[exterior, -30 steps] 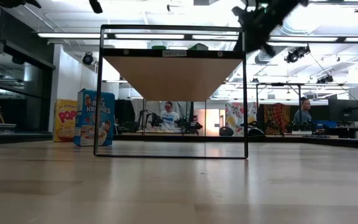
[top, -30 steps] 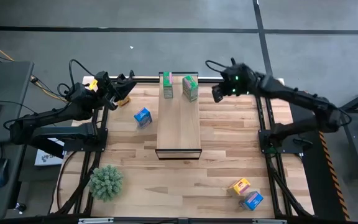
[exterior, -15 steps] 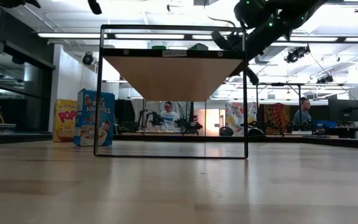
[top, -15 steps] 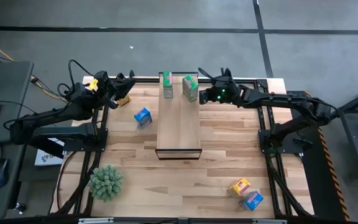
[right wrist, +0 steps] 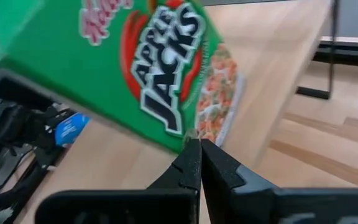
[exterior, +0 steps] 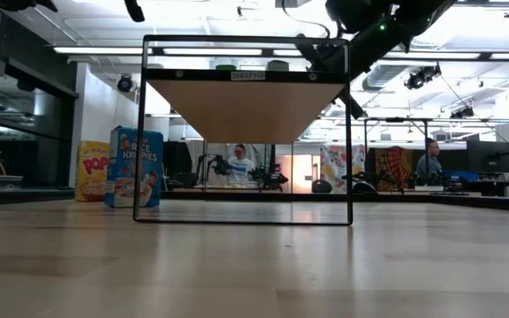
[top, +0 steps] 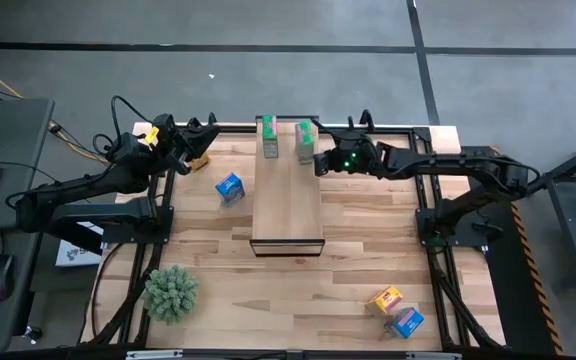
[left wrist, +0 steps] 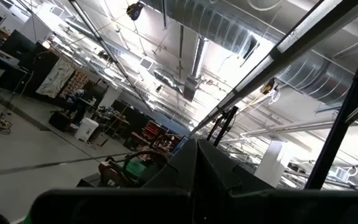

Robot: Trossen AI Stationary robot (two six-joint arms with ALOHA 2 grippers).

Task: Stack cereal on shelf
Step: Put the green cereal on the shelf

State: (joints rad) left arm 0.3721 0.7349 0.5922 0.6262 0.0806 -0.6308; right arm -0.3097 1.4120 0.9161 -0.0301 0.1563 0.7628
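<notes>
The shelf (top: 288,200), a pale plank, stands raised in the middle of the table. Two green cereal boxes stand on its far end, one on the left (top: 268,137) and one on the right (top: 305,143). My right gripper (top: 320,160) is shut, with its tips against the right green box (right wrist: 135,68). My left gripper (top: 206,133) is shut and empty, up at the far left and pointing upward. A yellow box (top: 200,160) and a blue box (top: 229,187) stand on the table left of the shelf. Another yellow-orange box (top: 385,298) and a blue one (top: 405,321) lie near right. My right gripper touches the right green box with its shut fingertips (right wrist: 194,149), at the lower edge of the printed face (right wrist: 188,132). The fingers come slanting down from the table's right side. The box stands on the shelf's far end and looks tilted in the right wrist view.
A spiky green plant ball (top: 171,291) sits near left on the table. The shelf's black frame posts (exterior: 349,132) show in the low view. The near half of the shelf top (top: 288,220) is bare.
My right gripper has gone down and toward the table's left, from above the far right corner to the right green box on the shelf. That box now shows narrower from above than before.
</notes>
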